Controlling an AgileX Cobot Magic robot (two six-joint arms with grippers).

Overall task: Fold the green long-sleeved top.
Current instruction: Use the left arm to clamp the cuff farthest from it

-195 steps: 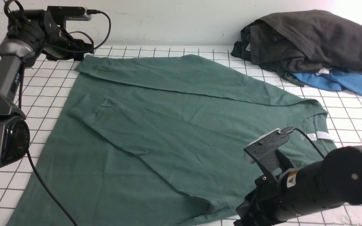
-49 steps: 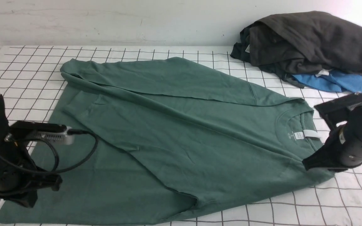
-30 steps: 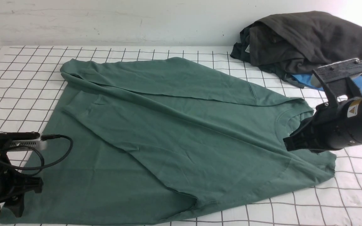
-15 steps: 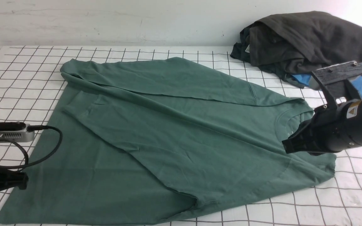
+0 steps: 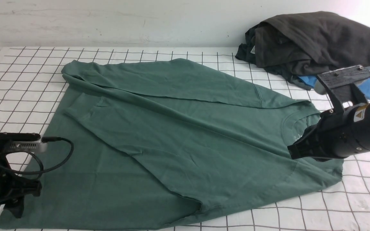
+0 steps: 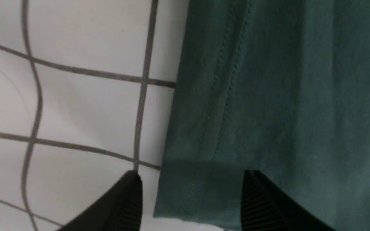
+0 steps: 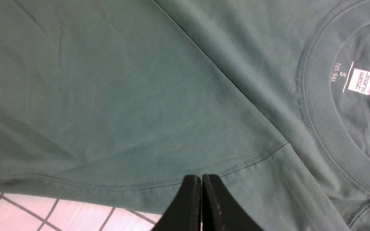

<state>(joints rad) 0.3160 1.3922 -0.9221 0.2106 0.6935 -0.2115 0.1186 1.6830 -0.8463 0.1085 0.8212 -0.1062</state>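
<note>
**Front view: sleeves in, body fold next**

Left gripper (image 6: 191, 192), fingers wide, straddles the hem of the green long-sleeved top (image 5: 172, 134) by the table's (image 5: 14, 67) near-left corner. Right gripper (image 7: 201, 184), pinched shut and empty, is over the near shoulder. Both likely must grip that edge.

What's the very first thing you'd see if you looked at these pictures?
The big green long-sleeved top grabs the eye first, spread across the checked table with both sleeves folded over it. Then the heap of dark clothes with a bright blue garment peeking out, at the far right. The left gripper is open at the hem; the right gripper is shut near the collar.
</note>
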